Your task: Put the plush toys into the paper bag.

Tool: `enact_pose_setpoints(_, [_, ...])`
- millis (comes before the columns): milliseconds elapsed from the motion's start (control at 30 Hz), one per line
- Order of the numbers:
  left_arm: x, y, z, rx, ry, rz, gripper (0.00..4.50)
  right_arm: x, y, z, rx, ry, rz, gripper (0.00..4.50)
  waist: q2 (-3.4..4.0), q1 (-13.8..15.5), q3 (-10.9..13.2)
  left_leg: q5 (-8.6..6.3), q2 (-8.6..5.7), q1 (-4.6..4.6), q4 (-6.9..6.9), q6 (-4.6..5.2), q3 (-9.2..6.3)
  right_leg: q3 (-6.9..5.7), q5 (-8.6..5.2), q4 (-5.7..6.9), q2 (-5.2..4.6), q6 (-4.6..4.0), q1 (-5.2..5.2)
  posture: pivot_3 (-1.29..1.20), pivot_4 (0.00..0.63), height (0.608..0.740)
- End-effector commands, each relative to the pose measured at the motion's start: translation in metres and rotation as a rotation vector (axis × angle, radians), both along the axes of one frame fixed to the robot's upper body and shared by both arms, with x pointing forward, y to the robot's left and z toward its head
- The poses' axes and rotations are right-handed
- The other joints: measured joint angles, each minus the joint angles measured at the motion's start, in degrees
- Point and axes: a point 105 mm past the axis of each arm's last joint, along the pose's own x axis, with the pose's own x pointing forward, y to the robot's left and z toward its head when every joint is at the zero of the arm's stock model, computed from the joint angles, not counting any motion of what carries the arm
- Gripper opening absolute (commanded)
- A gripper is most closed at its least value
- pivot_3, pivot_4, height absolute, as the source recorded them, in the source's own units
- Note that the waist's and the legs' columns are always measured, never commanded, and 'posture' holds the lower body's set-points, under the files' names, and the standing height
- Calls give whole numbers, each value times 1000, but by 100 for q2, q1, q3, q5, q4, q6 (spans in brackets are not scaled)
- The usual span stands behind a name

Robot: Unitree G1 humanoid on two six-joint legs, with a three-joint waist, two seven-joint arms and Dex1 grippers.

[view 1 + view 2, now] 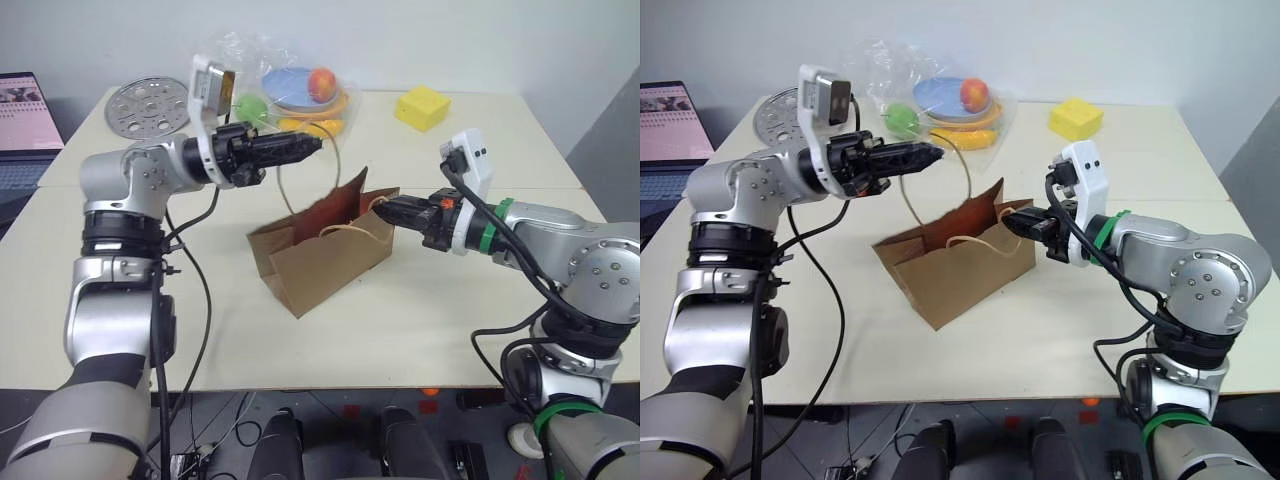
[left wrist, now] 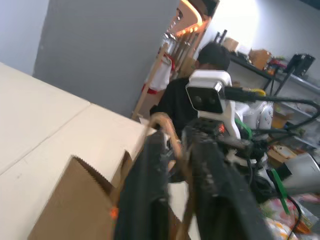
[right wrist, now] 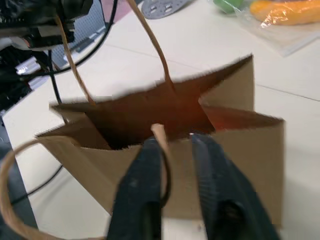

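Note:
The brown paper bag (image 1: pixel 322 265) stands upright mid-table with its mouth held wide. My left gripper (image 1: pixel 315 143) hovers above the bag's far side. Its fingers (image 2: pixel 150 190) are slightly parted, and the far handle loop (image 1: pixel 284 188) runs up between them, drawn tall. My right gripper (image 1: pixel 383 212) is at the bag's right end by the rim. Its fingers (image 3: pixel 145 170) are parted too, with the end of the near handle (image 3: pixel 158 134) lying between them. The bag's inside (image 3: pixel 150 117) looks dark. The plush toys are hidden or out of view.
A crinkled clear plastic bag (image 1: pixel 300 90) with plates and glossy fruit lies at the table's back. To its right is a yellow foam block (image 1: pixel 422 107), and to its left a perforated metal disc (image 1: pixel 148 106). A laptop (image 1: pixel 20 130) sits at the far left.

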Motion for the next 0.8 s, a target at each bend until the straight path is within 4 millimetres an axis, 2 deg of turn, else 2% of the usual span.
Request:
enact_pose_setpoints(33, [-13, 7, 16, 3, -65, 0, 2143, -8, 3, 13, -5, -73, 54, 2372, 0, -8, 0, 0, 1, 0, 0, 0, 0, -1, 0, 1, 0, 0, 0, 0, 150, 740])
enact_pose_setpoints(133, [-29, 35, 17, 61, -88, 96, 3112, -5, -10, 24, -41, -117, 40, 3478, 1, -71, 1, 0, 1, -2, 0, 0, 6, 8, 0, -1, 0, 0, -4, 0, 150, 740])
enact_pose_setpoints(233, [-43, 52, 11, 137, -123, 193, 4037, -9, -21, 37, -101, -175, 70, 4500, 3, -104, 2, 0, 1, -6, -7, 0, 16, 19, 0, 0, -1, 0, -19, 0, 150, 740])
enact_pose_setpoints(300, [-53, 58, 5, 167, -150, 238, 4461, -7, -27, 47, -122, -207, 83, 4500, 2, -98, 2, 0, 3, -7, -11, 0, 18, 19, 0, -1, -1, 0, -23, 0, 150, 740])
enact_pose_setpoints(433, [-62, 65, -19, 236, -192, 345, 4461, -6, -28, 57, -165, -283, 145, 4500, 1, -89, 1, 0, 4, -7, -8, 0, 26, 24, -1, -8, -1, 1, -21, 0, 150, 740])
enact_pose_setpoints(533, [-70, 63, -34, 224, -188, 392, 4461, -7, -29, 62, -189, -336, 206, 4500, 0, -78, 2, 0, 4, -8, -3, 0, 31, 28, -1, -9, -2, 1, -22, 0, 150, 740])
enact_pose_setpoints(567, [-77, 60, -42, 227, -175, 368, 4461, -10, -29, 63, -193, -342, 241, 4500, 0, -73, 2, 0, 3, -8, 0, 0, 34, 31, -1, -9, -2, 1, -21, 0, 150, 740])
enact_pose_setpoints(667, [-76, 55, -68, 254, -215, 434, 4461, -36, -20, 70, -207, -371, 439, 4500, 2, -43, 2, 0, 3, -9, 2, 0, 39, 35, 0, -10, -4, 0, -21, 0, 150, 740])
enact_pose_setpoints(800, [-71, 50, -81, 234, -238, 481, 4461, -45, -14, 76, -223, -400, 513, 4500, 1, 10, 2, 0, 6, -8, 7, 0, 34, 31, 0, -8, 1, 0, -22, 0, 150, 740])
